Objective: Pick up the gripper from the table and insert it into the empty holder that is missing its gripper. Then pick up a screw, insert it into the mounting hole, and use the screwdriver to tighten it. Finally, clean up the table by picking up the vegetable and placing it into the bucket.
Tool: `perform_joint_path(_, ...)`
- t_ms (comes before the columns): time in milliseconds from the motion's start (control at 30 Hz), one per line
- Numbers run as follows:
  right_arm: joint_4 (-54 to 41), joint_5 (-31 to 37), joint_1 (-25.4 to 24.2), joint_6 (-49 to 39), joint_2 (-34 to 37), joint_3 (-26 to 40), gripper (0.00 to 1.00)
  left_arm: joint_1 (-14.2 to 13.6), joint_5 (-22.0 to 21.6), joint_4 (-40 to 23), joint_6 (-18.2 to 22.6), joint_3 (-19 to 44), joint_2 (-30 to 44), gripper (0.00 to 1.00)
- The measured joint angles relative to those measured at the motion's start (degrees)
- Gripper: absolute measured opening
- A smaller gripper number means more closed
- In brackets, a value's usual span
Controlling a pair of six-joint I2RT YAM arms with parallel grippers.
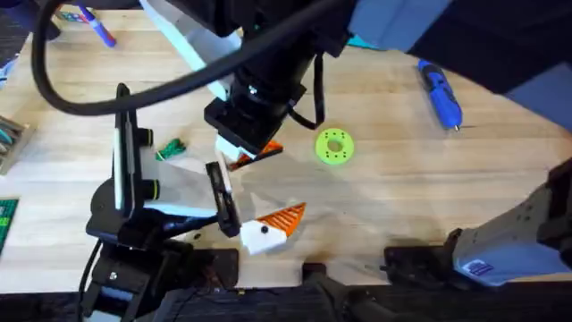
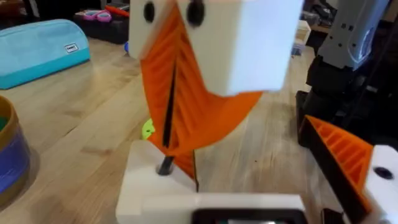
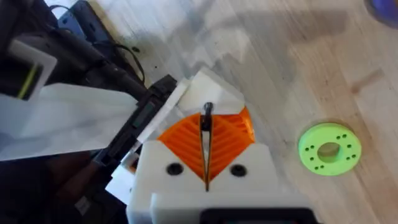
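My right gripper [image 3: 207, 134] is shut on a thin black screw [image 3: 207, 115], its orange pads pressed together around it. It hangs at mid-table [image 1: 255, 154], right over my left gripper [image 1: 268, 225]. In the left wrist view the screw [image 2: 165, 163] points down at a hole in a white finger block [image 2: 155, 190]. My left gripper [image 2: 239, 149] is open, its orange ribbed finger [image 2: 345, 155] far from that block. The blue screwdriver [image 1: 440, 92] lies at the far right. The small green vegetable [image 1: 170, 148] lies left of centre. A blue and tan bucket [image 2: 9, 155] stands at the edge.
A flat lime-green disc with holes [image 1: 334, 146] lies just right of the grippers. A teal pouch [image 2: 37, 50] sits far back. A blue pen-like item [image 1: 94, 27] lies at the far left. The right arm's base [image 1: 500, 255] fills the lower right.
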Motion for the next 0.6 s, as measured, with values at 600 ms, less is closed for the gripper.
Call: perform_joint_path(600, 1.85, 0.00, 0.00, 0.00, 0.00, 0.02, 0.011, 0.00, 0.02, 0.00, -0.20, 0.00, -0.02, 0.992)
